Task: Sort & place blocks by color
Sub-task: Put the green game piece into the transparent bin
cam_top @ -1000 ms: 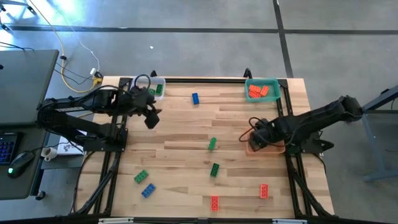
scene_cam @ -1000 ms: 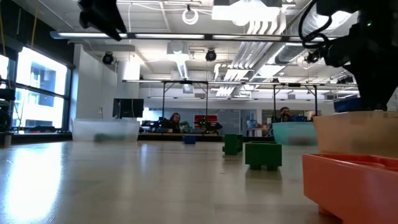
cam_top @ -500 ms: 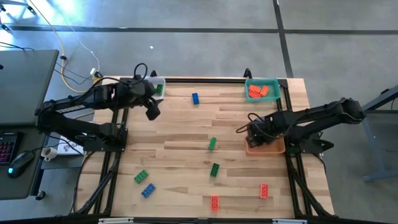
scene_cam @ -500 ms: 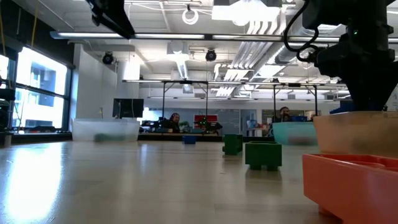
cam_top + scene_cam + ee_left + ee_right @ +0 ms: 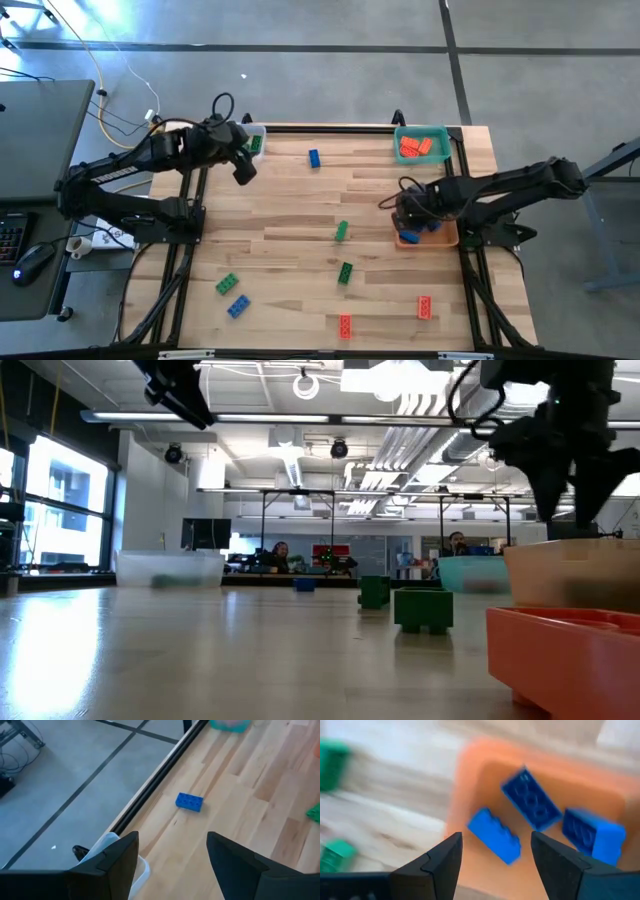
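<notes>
Small studded bricks lie flat on the wooden table: a blue one, two green, a green and blue pair, and two red. My right gripper hangs open above the orange tray, which holds three blue bricks. My left gripper is open in the air beside the clear tray, which holds a green brick. The far blue brick shows ahead of it.
The teal tray at the far right corner holds red bricks. A black rail runs along the table's far edge. A laptop, mouse and cables lie off the table's left side. People sit far off in the room behind.
My right gripper still hovers just above the orange tray, and its fingers have opened wider. My left gripper has moved toward the far edge, closer to the clear tray. The loose bricks on the table have stayed where they were.
</notes>
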Controlling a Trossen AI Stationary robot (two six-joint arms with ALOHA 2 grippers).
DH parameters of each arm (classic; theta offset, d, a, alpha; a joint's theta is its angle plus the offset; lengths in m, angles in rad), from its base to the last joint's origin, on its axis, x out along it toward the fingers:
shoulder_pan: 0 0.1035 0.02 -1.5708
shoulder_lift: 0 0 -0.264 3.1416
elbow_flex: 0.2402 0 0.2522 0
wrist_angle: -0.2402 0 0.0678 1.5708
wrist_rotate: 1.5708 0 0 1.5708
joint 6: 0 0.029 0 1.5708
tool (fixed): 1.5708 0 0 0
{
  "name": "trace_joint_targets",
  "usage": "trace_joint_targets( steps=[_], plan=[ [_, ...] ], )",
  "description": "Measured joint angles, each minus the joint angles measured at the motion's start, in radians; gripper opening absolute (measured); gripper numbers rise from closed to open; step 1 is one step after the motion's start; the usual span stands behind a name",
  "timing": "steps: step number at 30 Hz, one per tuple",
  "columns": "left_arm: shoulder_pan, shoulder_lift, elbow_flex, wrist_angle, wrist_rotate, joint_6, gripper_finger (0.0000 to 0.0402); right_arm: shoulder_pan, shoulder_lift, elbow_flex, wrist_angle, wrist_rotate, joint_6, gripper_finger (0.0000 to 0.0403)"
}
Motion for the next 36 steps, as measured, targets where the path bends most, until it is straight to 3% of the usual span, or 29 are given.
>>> trace_joint_targets(
  steps=[10,18,23,27,36],
  plan=[
    [0.069,0.0,0.0,-0.121,0.067,-0.137,0.0232,-0.022,-0.001,0.184,-0.006,0.348,-0.132,0.0224],
    [0.064,-0.001,-0.017,-0.324,0.301,-0.324,0.0239,-0.139,-0.001,0.332,0.014,0.585,-0.43,0.0224],
    [0.021,0.0,-0.085,-0.354,0.376,-0.424,0.0237,-0.225,-0.001,0.415,0.049,0.586,-0.628,0.0224],
    [-0.039,0.0,-0.138,-0.353,0.421,-0.521,0.0237,-0.27,-0.001,0.454,0.047,0.537,-0.681,0.0224],
    [-0.236,0.0,-0.259,-0.345,0.412,-0.703,0.0237,-0.293,0.0,0.46,0.04,0.466,-0.716,0.0224]
  ],
)
